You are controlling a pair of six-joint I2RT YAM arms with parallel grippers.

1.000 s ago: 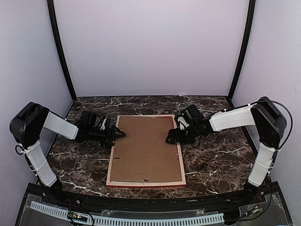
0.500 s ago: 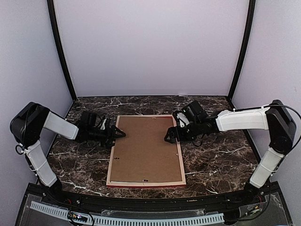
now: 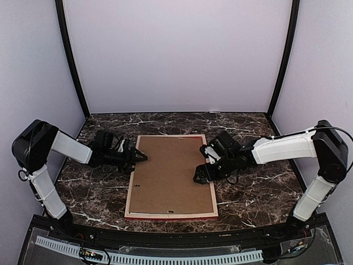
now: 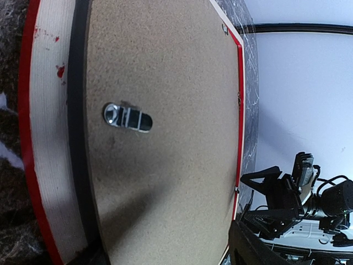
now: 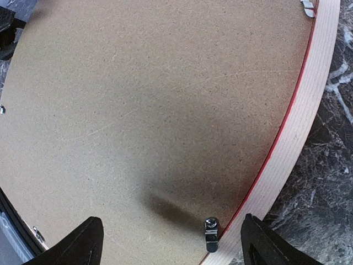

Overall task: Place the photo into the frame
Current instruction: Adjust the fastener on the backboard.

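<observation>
One frame [image 5: 300, 132] lies face down in the middle of the dark marbled surface [image 3: 253, 193], its long sides running from the near edge toward the far edge. Its pale wood back is up, with a thin red line showing along its sides. A plain brown backing board [image 3: 171, 174] fills its opening. Whether the photo sits under that board I cannot tell. Small metal turn clips sit along the board's border, one [image 4: 128, 117] by the left rail and one [image 5: 211, 232] by the right rail. Red paint flecks [image 4: 59, 70] mark the left rail.

The frame's near short side comes close to the surface's near edge, and bare marble shows between its far side and the back wall. Wide strips of marble lie open to either side.

The left end effector [image 3: 140, 157] hangs at the frame's left rail near the far corner, fingers spread, nothing between them. The right end effector [image 3: 197, 178] hovers low over the right rail about halfway along, fingers [image 5: 88, 243] spread wide and pinching nothing.
</observation>
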